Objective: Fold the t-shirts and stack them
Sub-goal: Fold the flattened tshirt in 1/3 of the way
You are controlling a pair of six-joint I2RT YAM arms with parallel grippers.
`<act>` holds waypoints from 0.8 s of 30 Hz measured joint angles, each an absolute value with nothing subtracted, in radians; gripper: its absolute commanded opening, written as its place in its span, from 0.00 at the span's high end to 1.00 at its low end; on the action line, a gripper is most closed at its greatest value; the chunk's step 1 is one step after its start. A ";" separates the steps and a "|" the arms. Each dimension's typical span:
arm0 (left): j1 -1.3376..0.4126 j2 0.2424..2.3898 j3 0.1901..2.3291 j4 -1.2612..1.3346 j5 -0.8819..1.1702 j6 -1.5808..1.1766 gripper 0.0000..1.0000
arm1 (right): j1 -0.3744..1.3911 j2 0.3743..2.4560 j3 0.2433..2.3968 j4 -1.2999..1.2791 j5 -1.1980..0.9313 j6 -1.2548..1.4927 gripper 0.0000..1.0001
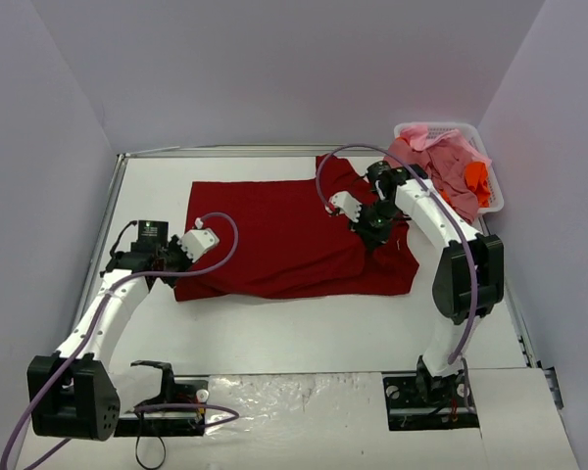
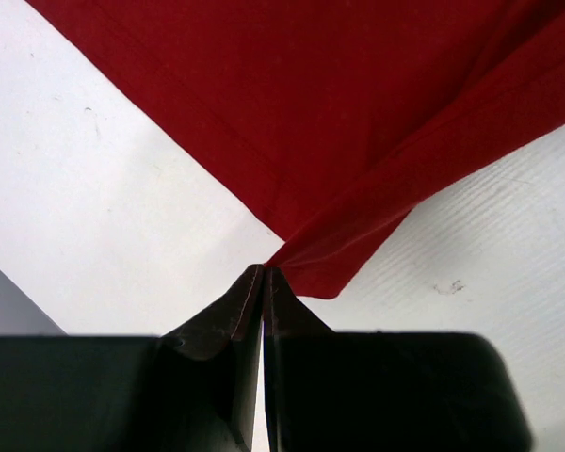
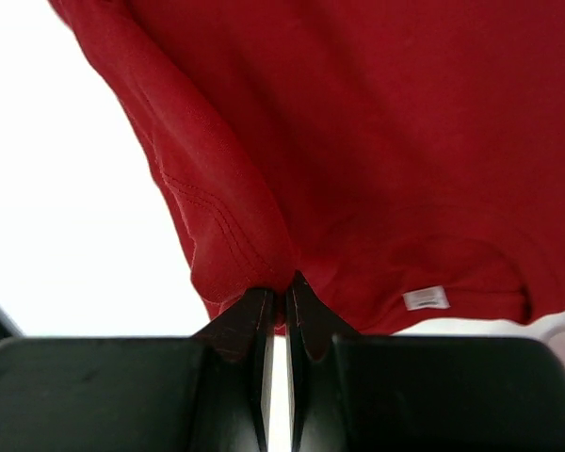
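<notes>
A red t-shirt (image 1: 284, 240) lies spread on the white table (image 1: 274, 333), partly folded on its right side. My left gripper (image 1: 179, 258) is shut on the shirt's near-left corner; in the left wrist view the fingertips (image 2: 264, 275) pinch the tip of the red cloth (image 2: 339, 141). My right gripper (image 1: 372, 229) is shut on a bunched fold at the shirt's right side. In the right wrist view its closed tips (image 3: 287, 287) hold red fabric (image 3: 377, 141) beside the collar with a white label (image 3: 424, 298).
A white basket (image 1: 483, 157) at the far right corner holds pink and orange garments (image 1: 451, 166). Grey walls enclose the table on three sides. A crinkled plastic sheet (image 1: 294, 401) lies between the arm bases at the near edge.
</notes>
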State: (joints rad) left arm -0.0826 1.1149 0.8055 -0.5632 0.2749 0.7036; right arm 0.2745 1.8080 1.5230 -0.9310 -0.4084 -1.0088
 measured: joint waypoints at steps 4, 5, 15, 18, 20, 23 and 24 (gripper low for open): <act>-0.081 1.164 0.830 -0.545 0.276 0.704 0.98 | 0.268 1.882 1.603 -0.931 -0.408 -0.999 1.00; -0.080 1.172 0.834 -0.540 0.276 0.704 0.98 | 0.267 1.901 1.624 -0.930 -0.407 -0.995 1.00; -0.078 1.325 0.894 -0.484 0.283 0.704 0.98 | 0.253 2.061 1.778 -0.928 -0.389 -0.971 1.00; -0.078 1.379 0.919 -0.464 0.283 0.706 0.98 | 0.248 2.090 1.798 -0.926 -0.382 -0.964 1.00; -0.078 1.408 0.930 -0.450 0.282 0.706 0.98 | 0.246 2.101 1.805 -0.927 -0.377 -0.959 1.00; -0.078 1.440 0.934 -0.421 0.279 0.706 0.98 | 0.242 2.117 1.821 -0.927 -0.367 -0.946 1.00; -0.078 1.452 0.935 -0.408 0.277 0.705 0.98 | 0.241 2.123 1.827 -0.926 -0.365 -0.942 1.00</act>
State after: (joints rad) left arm -0.0780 1.4521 0.9348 -0.4080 0.2771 0.7052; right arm 0.2409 2.1235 1.8267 -0.9260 -0.3653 -0.9424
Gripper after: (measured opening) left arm 0.028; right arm 0.024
